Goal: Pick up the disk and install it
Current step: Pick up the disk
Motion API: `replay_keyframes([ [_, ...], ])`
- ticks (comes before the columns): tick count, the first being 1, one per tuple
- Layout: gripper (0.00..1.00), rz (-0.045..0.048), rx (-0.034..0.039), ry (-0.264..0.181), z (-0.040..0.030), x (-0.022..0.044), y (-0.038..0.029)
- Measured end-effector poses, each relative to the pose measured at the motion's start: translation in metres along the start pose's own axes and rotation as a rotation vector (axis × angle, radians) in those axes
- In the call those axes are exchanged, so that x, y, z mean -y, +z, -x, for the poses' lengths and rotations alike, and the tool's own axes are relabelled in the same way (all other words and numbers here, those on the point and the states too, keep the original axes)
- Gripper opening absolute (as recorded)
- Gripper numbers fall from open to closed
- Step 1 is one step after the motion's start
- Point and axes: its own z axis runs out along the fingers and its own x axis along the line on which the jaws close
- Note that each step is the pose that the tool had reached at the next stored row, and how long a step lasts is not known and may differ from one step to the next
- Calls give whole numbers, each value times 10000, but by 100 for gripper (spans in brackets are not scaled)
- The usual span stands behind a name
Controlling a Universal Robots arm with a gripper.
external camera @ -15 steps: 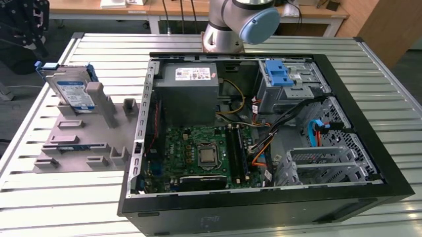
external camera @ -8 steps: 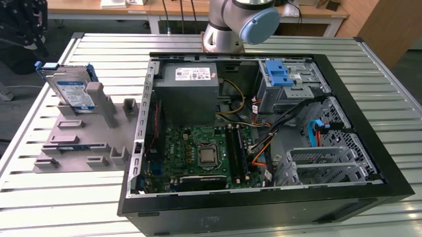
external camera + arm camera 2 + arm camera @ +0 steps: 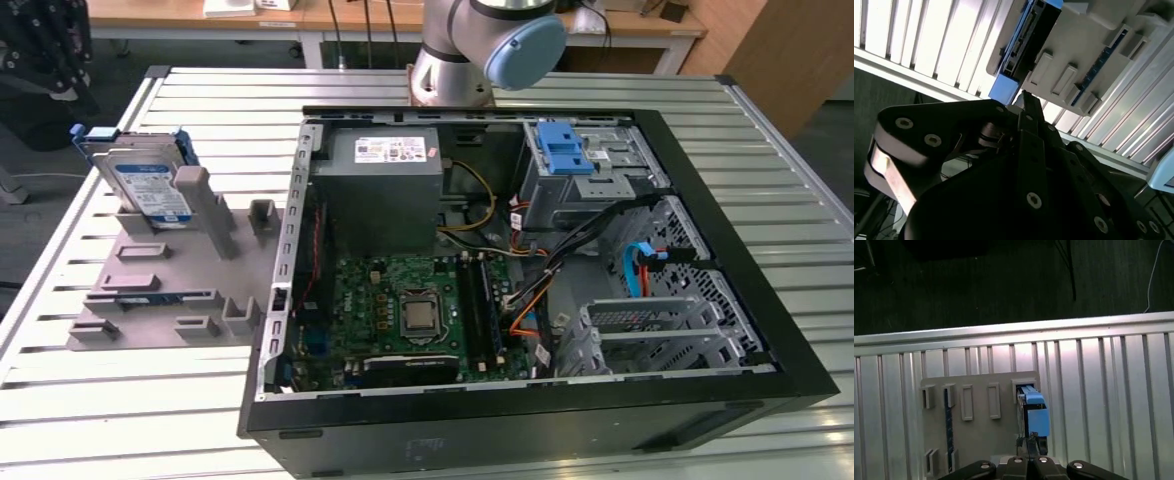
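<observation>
The claw (image 3: 1027, 100) has its fingers pressed together, with the tip in the air near the top of the disk, well above the grey holder (image 3: 1089, 45). The disk (image 3: 1026, 37) stands edge-on in a slot at the holder's end, its blue carrier frame (image 3: 1004, 90) nearest the claw. The holder rests on the ribbed metal surface (image 3: 929, 45).

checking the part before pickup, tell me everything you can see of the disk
The disk is a flat silver slab with a white-and-blue label and a blue plastic frame along its edges. It stands on edge, leaning slightly, slotted in a grey holder on the slatted table, at the exterior view's left of the open computer case. Only the holder touches it.
</observation>
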Motion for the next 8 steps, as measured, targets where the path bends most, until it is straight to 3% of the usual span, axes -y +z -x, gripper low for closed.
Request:
replay_keyframes([
  [6, 11, 1, -3, -210, 0, 0, 0],
  [8, 23, 1, -3, -212, 0, 0, 0],
])
